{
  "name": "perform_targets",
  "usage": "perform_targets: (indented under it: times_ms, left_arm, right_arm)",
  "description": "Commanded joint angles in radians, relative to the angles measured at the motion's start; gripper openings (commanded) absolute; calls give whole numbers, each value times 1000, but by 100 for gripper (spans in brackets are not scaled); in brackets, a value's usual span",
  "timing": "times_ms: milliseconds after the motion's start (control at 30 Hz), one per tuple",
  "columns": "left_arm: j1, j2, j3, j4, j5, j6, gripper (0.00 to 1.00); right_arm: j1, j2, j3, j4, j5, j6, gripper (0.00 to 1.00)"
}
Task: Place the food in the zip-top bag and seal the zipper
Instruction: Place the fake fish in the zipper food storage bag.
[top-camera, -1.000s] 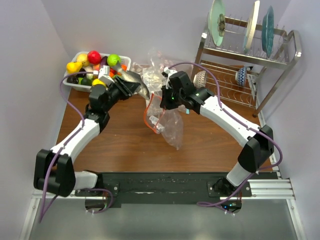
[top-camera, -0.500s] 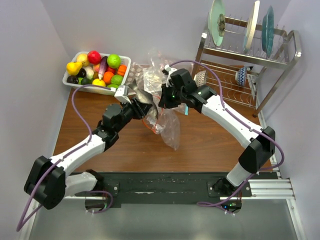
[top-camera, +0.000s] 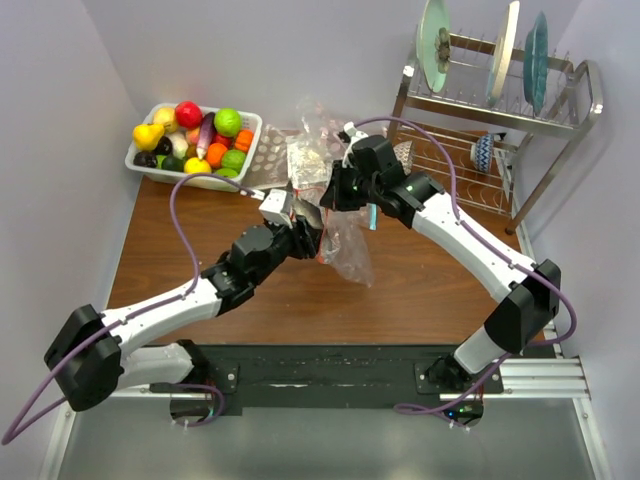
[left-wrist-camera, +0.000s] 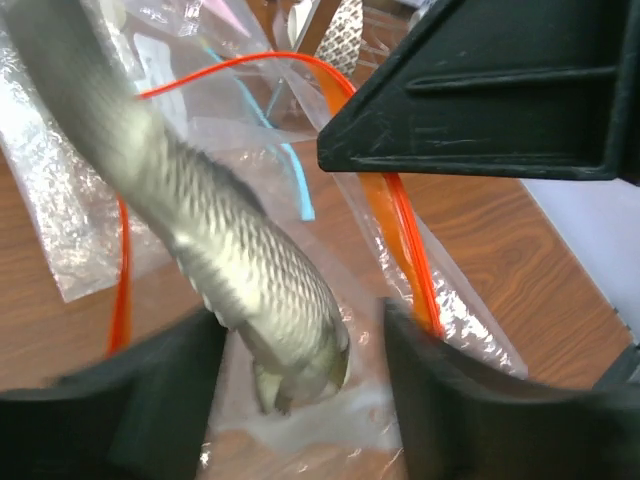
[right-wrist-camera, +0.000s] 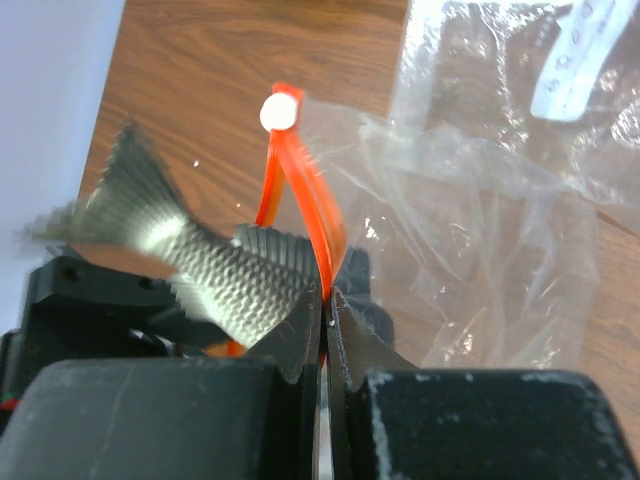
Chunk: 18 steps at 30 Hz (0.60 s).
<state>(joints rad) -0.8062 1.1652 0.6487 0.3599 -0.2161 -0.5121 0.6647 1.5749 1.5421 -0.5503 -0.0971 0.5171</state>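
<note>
Brown wood surface (top-camera: 420, 290), lilac walls. Mid-surface, the right tool (right-wrist-camera: 322, 300) is pinched tight on the zipper (right-wrist-camera: 300, 190), holding the bag (top-camera: 345, 250) up. At the mouth, the left tool (left-wrist-camera: 300, 340) stands apart, a silver fish (left-wrist-camera: 200, 230) between its spread fingers. More food (top-camera: 228, 121) sits in the back-left-corner basket (top-camera: 131, 158).

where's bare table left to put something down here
Bare wood runs along the front, between the zip-top bag and the black base plate, and at the left in front of the basket. Crowded: back centre with spare bags, and the dish rack at right.
</note>
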Motion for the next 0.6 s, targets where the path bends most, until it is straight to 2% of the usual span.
perform_targets:
  times_ms: [0, 67, 100, 233, 367, 567]
  left_arm:
    - [-28, -4, 104, -116, -83, 52, 82]
    - [-28, -10, 140, -168, -78, 58, 95]
    - [-27, -12, 155, -188, -77, 58, 96]
    - [-27, 5, 280, -326, -65, 40, 96]
    - [-25, 34, 406, -574, -92, 11, 94]
    - [2, -9, 462, -693, -82, -3, 88]
  right_arm:
    - [-11, -33, -16, 72, -3, 37, 0]
    - [-14, -35, -26, 76, 0, 37, 0]
    - [-14, -35, -31, 82, 3, 40, 0]
    - [-19, -42, -62, 102, 17, 47, 0]
    - [-31, -65, -123, 157, 10, 69, 0]
    - [-40, -78, -131, 170, -3, 72, 0]
